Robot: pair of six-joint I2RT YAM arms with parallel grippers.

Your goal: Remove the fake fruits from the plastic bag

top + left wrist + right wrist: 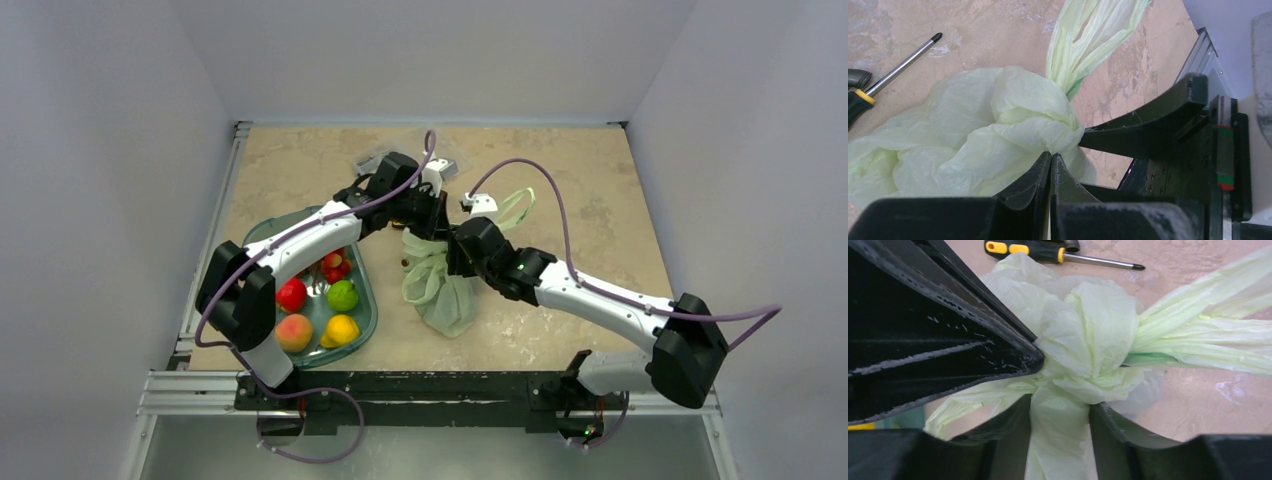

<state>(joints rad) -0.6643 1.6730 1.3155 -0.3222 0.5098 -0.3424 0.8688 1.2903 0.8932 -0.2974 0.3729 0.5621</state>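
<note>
Bag (440, 290), pale green plastic and knotted shut, lies mid-table, its loop handles (515, 205) trailing toward the far right. The left gripper (1050, 160) reaches in from the far side, jaws clenched on a fold of film right at the knot (1088, 340). The right gripper (1058, 412) comes in from the right, jaws around the twisted strand under the knot, seemingly grasping it. The fake fruits lie in plain view left of the bag. A teal tray (372, 300) sits left of the bag, and a screwdriver (1063, 255) lies near it.

A screwdriver (903, 65) lies on the table (600, 200); the tray (366, 275) holds a peach (294, 332).
</note>
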